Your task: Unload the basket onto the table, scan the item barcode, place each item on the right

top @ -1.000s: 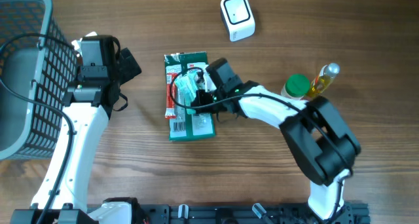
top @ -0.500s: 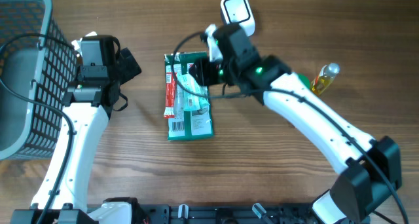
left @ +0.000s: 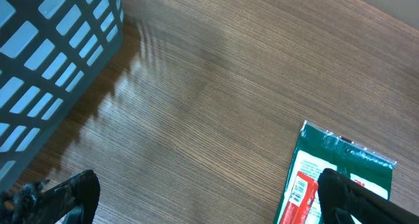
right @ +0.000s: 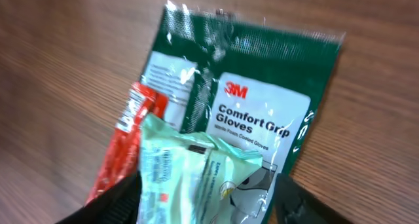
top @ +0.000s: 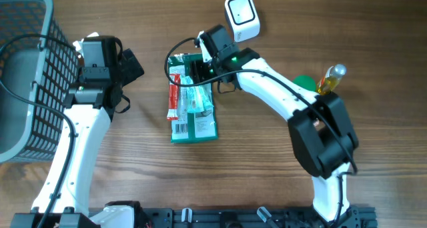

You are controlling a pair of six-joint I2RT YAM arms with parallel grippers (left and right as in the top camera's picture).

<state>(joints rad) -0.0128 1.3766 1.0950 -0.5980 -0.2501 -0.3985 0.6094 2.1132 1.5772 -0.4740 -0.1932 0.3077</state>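
Note:
A green glove pack [top: 193, 125] lies flat mid-table with a red bar wrapper [top: 174, 98] and a mint-green pouch [top: 197, 98] on top of it. My right gripper [top: 201, 71] hovers over the pile's far end. In the right wrist view its jaws [right: 206, 207] stand open on either side of the pouch [right: 190, 178], which rests on the glove pack [right: 262, 106] beside the red wrapper [right: 124, 145]. The white scanner [top: 241, 16] sits beyond the pile. My left gripper [top: 130, 81] is open over bare wood [left: 206, 204], left of the pack [left: 340, 165].
A grey wire basket [top: 27, 88] fills the left edge, its wall close to the left arm [left: 52, 54]. A green-capped jar [top: 305, 83] and a yellow bottle [top: 330, 80] stand at the right, behind my right arm.
The right gripper's jaws went from shut to open. The right arm swung from the pile's middle toward its far end. The left arm has not moved.

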